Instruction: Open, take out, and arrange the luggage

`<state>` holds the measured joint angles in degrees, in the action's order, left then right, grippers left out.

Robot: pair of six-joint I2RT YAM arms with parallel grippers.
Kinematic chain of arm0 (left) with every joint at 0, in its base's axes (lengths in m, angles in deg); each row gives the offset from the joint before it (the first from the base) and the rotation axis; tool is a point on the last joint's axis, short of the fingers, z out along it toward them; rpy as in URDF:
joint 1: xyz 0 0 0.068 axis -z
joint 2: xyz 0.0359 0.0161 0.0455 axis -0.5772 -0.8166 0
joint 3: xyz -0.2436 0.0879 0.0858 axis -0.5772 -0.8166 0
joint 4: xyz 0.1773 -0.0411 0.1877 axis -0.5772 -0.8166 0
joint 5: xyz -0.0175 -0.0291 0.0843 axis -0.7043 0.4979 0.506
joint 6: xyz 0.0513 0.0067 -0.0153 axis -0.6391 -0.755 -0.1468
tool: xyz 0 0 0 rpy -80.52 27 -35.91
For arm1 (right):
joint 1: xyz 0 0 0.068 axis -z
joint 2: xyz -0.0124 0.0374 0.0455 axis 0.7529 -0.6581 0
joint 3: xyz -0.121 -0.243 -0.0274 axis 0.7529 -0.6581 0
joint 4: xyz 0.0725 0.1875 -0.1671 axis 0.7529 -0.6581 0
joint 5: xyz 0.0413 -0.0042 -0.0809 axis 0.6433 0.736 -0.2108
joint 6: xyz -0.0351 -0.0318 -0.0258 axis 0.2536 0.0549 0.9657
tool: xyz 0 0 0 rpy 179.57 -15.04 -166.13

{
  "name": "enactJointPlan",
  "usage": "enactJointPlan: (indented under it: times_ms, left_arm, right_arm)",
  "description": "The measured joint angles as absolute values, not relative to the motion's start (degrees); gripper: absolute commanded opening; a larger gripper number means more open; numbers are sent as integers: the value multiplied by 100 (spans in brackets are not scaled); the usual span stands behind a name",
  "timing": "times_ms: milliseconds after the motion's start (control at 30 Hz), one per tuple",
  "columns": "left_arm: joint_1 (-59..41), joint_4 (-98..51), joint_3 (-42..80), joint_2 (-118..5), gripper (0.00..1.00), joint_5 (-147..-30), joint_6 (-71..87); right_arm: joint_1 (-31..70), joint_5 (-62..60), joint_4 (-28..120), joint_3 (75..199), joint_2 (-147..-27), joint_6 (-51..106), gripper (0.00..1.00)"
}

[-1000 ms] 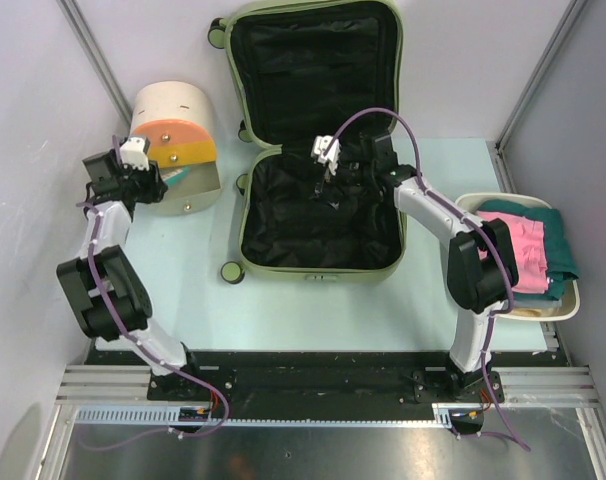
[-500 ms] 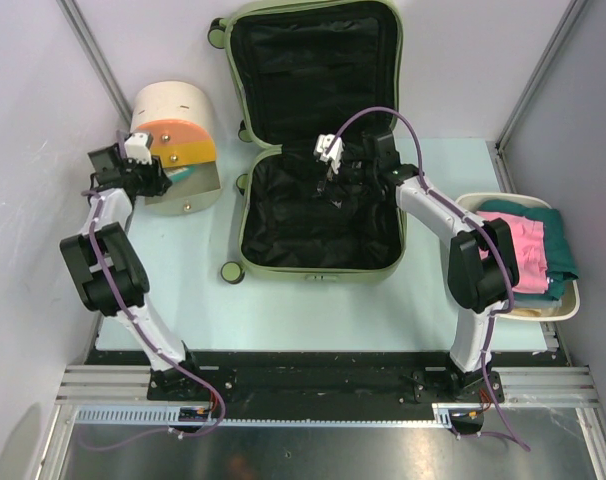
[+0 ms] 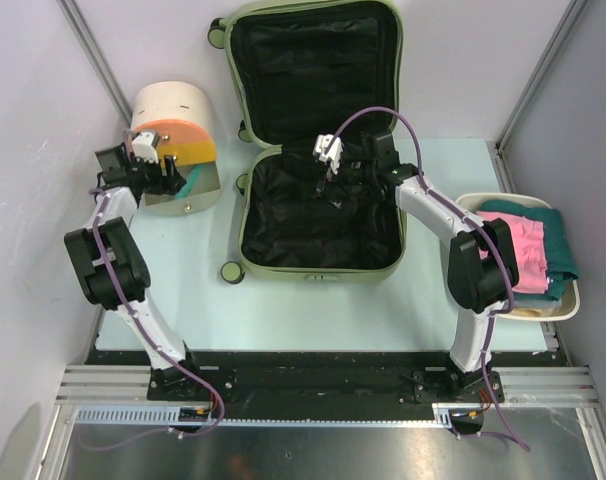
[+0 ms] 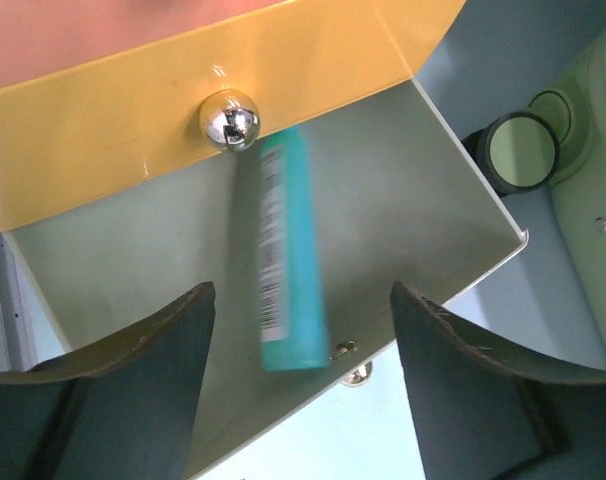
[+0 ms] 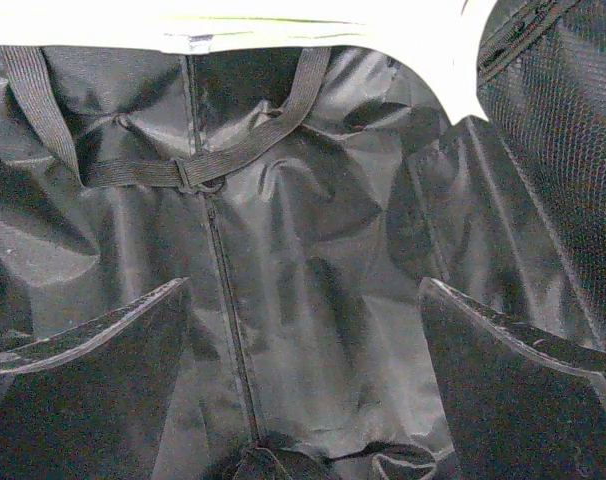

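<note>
The table [image 3: 333, 310] carries luggage [image 3: 313, 271], drum container [image 3: 173, 105] and basin [image 3: 575, 290].

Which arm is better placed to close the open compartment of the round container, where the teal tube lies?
Left. The left gripper hangs open right at that compartment, its jaws on either side of the teal tube. The right gripper is over the open luggage, farther away.

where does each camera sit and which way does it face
top external: above and behind, looking down on the open luggage; both arms show.
left wrist: on the left arm, facing the drum container's open compartment and teal tube; left tool fingers show.
right wrist: over the luggage, facing its black lining; right tool fingers show.
shared: top and left wrist both see the drum container.
</note>
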<state>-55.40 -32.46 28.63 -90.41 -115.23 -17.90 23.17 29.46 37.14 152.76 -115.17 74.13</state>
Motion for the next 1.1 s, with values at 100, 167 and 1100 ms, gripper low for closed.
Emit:
enactJointPlan:
  times_ms: [100, 167, 1100]
  left_arm:
    - [-5555, -3185, 2865, -9043, 83, -11499, -1738]
    - [-5581, -3176, 2865, -9043, 80, -11496, -1738]
    - [-5426, -3941, 1289, -7821, 30, -10598, -1681]
  right_arm:
    - [2317, 2946, 3677, 15285, -11517, 7415, 100]
    - [2317, 2946, 3657, 15287, -11517, 7413, 100]
    - [2313, 2950, 3543, 15285, -11517, 7304, 100]
